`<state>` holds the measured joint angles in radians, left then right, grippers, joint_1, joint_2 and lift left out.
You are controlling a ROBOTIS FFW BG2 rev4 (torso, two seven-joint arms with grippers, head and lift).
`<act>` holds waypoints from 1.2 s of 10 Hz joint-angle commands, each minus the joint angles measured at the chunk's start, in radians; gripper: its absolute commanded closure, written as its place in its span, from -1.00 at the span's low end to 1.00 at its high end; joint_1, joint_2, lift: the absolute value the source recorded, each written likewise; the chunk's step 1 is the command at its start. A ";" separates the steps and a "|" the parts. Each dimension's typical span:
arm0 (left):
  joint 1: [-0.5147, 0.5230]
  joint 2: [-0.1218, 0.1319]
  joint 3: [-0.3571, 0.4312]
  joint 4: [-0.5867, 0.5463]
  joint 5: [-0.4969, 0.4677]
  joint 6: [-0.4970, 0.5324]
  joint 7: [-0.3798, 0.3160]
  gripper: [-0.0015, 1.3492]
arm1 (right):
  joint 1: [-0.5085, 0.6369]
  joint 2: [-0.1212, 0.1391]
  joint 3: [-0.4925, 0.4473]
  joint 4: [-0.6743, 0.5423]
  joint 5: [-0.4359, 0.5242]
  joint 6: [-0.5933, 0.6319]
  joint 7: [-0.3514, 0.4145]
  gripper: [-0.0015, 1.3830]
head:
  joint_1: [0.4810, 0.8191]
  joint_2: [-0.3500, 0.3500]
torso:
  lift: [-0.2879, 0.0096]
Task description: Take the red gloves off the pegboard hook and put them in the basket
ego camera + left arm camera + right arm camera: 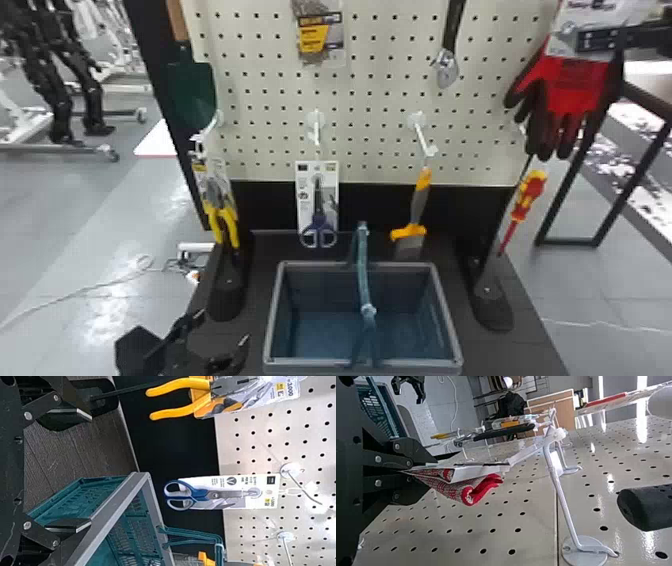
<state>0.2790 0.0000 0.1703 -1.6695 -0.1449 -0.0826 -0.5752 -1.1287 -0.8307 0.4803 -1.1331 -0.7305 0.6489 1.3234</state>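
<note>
Presently, the right jaws are closed on the card of the red gloves, whose tab appears off the hook; the left jaws stand open near the basket. Risk: opening the right jaws before reaching the basket could release the card, dropping the gloves.

Gloves are red and black; basket, teal and grey; pegboard, pale, dark-dotted.
</note>
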 commanded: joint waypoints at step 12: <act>0.062 -0.003 0.026 -0.069 0.015 0.029 0.002 -0.47 | 0.586 0.061 -0.388 -0.320 -0.009 0.054 -0.026 0.85 | -0.60 0.00 | 0.26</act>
<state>0.3418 0.0000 0.1971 -1.7380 -0.1308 -0.0537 -0.5737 -0.5693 -0.7884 0.1121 -1.4401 -0.7480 0.7001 1.2977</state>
